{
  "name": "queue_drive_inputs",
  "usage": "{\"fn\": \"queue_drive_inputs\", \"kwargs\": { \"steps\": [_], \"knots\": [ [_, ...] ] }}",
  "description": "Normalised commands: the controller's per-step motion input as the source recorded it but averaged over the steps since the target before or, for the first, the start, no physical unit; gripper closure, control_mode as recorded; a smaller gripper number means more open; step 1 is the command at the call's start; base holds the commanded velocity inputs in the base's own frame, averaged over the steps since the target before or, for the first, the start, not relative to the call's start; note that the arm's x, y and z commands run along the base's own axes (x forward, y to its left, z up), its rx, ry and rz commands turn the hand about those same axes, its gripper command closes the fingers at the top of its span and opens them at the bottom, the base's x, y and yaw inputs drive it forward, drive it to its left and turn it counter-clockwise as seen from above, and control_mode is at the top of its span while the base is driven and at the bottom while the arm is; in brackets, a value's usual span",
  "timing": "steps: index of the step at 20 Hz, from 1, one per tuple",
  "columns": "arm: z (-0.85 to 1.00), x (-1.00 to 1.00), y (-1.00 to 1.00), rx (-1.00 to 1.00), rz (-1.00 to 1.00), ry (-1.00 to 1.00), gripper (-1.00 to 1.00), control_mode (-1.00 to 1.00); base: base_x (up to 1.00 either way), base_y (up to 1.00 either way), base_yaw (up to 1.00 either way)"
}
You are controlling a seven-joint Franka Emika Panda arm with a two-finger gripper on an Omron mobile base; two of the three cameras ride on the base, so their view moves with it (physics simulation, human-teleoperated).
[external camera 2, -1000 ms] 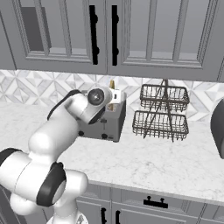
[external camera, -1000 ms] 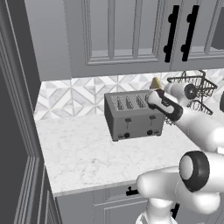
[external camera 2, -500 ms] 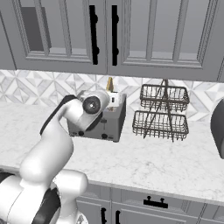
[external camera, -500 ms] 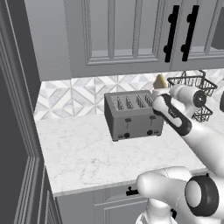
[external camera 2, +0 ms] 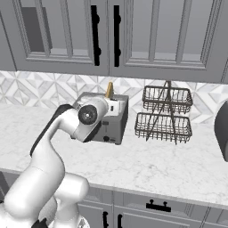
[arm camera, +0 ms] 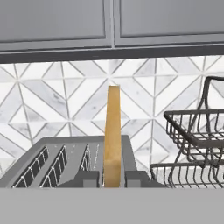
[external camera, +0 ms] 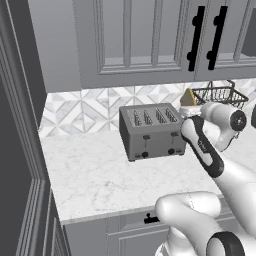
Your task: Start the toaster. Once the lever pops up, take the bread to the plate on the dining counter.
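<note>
A: Where's the bread (arm camera: 113,135)?

B: In the hand view it stands edge-on at frame centre, a tall tan slice rising between the two dark fingertips (arm camera: 89,178) at the bottom. In the left base view its tan top (external camera: 188,97) peeks out at the right, just behind the arm's wrist; in the right base view it sticks up (external camera 2: 109,89) above the toaster, upper centre.

A: And the gripper (arm camera: 111,179)?

B: Narrowed down onto the slice, one finger on each flat face, so it has hold of the bread.

A: The toaster (external camera: 151,131)?

B: Centre of the left base view, on the marble worktop (external camera: 95,175), slots up, two black levers and two knobs on its front. In the hand view it sits lower left (arm camera: 61,164), under the slice's lower part.

A: Anything beside it?

B: A two-tier black wire rack (external camera 2: 165,115), right of centre in the right base view, near the toaster but apart. Patterned tile backsplash (arm camera: 57,105) behind, grey cabinets (external camera 2: 133,35) above
</note>
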Motion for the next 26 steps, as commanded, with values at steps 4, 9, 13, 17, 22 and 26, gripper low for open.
{"fn": "queue_drive_inputs", "kwargs": {
  "steps": [4, 9, 13, 17, 22, 26],
  "knots": [
    [0.24, -0.61, -0.01, 0.04, -0.01, 0.01, 1.00, -1.00, 0.00, 0.00, 0.00],
    [0.30, -0.71, 0.00, 0.09, -0.04, 0.10, 1.00, -1.00, 0.00, 0.00, 0.00],
    [0.24, -0.66, 0.00, 0.05, -0.04, 0.22, 1.00, -1.00, 0.00, 0.00, 0.00],
    [0.06, -0.52, 0.00, 0.03, -0.04, 0.24, 1.00, -1.00, 0.00, 0.00, 0.00],
    [0.00, -0.36, 0.14, -0.01, 0.00, 0.11, 1.00, -1.00, 0.00, 0.00, 0.00],
    [0.00, -0.23, 0.48, -0.06, 0.00, 0.05, 1.00, -1.00, 0.00, 0.00, 0.00]
  ]
}}
